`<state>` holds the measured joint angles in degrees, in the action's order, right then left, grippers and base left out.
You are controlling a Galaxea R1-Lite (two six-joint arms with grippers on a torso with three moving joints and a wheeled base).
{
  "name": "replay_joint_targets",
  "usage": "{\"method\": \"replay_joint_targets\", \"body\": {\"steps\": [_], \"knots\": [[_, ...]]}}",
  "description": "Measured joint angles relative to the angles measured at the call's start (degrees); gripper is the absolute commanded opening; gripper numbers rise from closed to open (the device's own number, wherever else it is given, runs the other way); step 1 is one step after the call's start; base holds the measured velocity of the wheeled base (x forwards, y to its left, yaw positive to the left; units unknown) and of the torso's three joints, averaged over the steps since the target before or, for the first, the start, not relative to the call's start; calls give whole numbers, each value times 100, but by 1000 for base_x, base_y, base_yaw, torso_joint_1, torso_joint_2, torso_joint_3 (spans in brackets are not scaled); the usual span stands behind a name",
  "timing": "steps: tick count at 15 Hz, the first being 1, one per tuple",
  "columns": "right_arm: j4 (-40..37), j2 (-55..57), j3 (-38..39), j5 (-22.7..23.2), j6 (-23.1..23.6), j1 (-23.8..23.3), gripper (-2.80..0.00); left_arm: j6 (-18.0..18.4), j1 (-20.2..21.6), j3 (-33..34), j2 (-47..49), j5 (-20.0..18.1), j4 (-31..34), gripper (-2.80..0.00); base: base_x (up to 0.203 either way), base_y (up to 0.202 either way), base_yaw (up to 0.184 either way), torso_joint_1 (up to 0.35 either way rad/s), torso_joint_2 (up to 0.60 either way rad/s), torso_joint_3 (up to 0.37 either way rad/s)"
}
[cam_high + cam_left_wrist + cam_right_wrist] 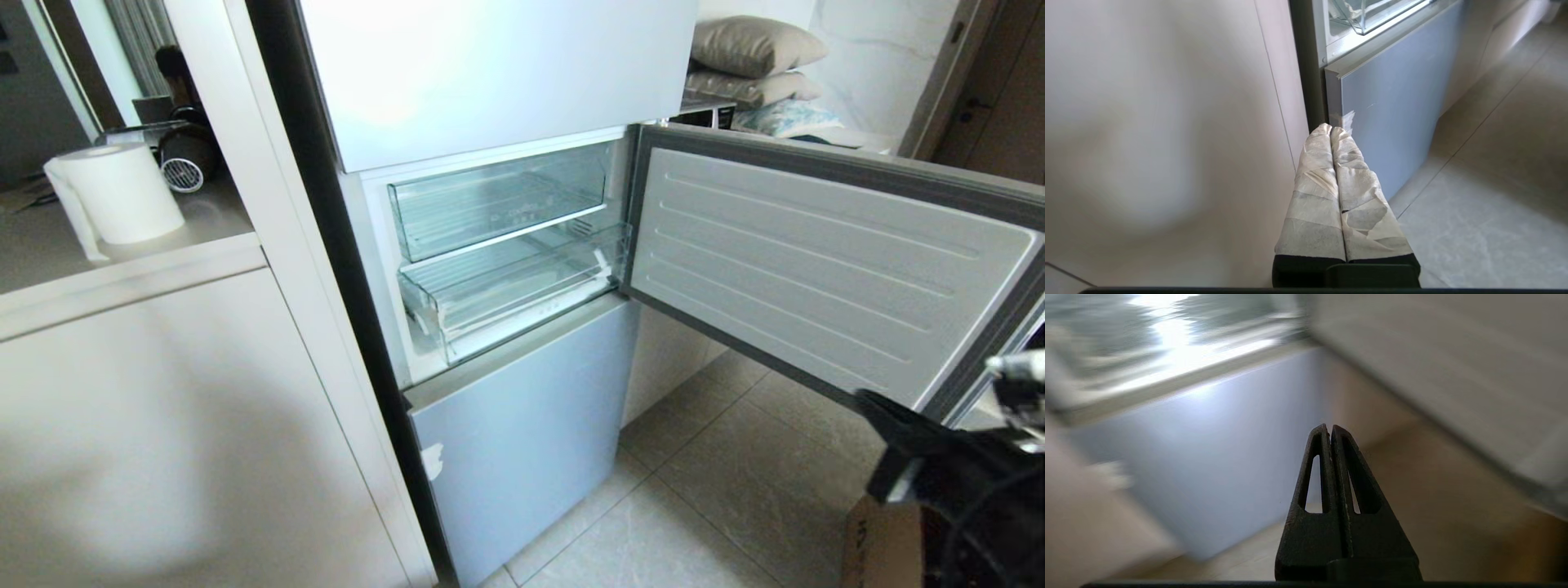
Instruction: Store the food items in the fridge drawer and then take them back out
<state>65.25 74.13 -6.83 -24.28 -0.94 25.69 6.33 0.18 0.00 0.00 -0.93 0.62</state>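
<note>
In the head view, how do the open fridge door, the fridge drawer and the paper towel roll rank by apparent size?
1. Open fridge door, largest, though also nearer the camera.
2. Fridge drawer.
3. Paper towel roll, smallest.

left fingers point(1327, 192): white tape-wrapped | right fingers point(1312, 490): black, slotted

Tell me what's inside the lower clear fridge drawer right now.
The fridge drawer looks empty: only its ribbed clear floor and a whitish scuff show. No food is visible; its back part sits under the bin above.
</note>
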Motion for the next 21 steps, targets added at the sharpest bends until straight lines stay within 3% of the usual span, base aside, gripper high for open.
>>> {"method": "replay_joint_targets", "body": {"steps": [2,4,7,9,12,15,18,21], "knots": [[-550,-1093,373,-643,225,-324,-280,-319,-2,0,0,96,0,-280,0,0,0,0,0,0],[-1395,-2170,538,-999,298,-740,-280,-342,-2,0,0,100,0,-280,0,0,0,0,0,0],[-2947,-3785,617,-990,386,-1527,-280,-345,-2,0,0,100,0,-280,0,0,0,0,0,0],[-4160,-4812,598,-536,475,-1909,-280,-345,-2,0,0,100,0,-280,0,0,0,0,0,0],[-6103,-6255,471,1129,470,-2337,-280,-209,-2,0,0,77,-2,-280,0,0,0,0,0,0],[-7244,-7081,365,2467,742,-2502,-280,-171,-2,-170,15,-75,-8,-280,0,0,0,0,0,0],[-7207,-7341,402,2640,761,-2553,-280,-292,-11,-1069,455,-594,-104,-280,0,0,0,0,0,0],[-6881,-7413,527,2589,780,-2564,-280,-490,-70,-1820,1863,-1304,-214,-280,0,0,0,0,0,0]]}}
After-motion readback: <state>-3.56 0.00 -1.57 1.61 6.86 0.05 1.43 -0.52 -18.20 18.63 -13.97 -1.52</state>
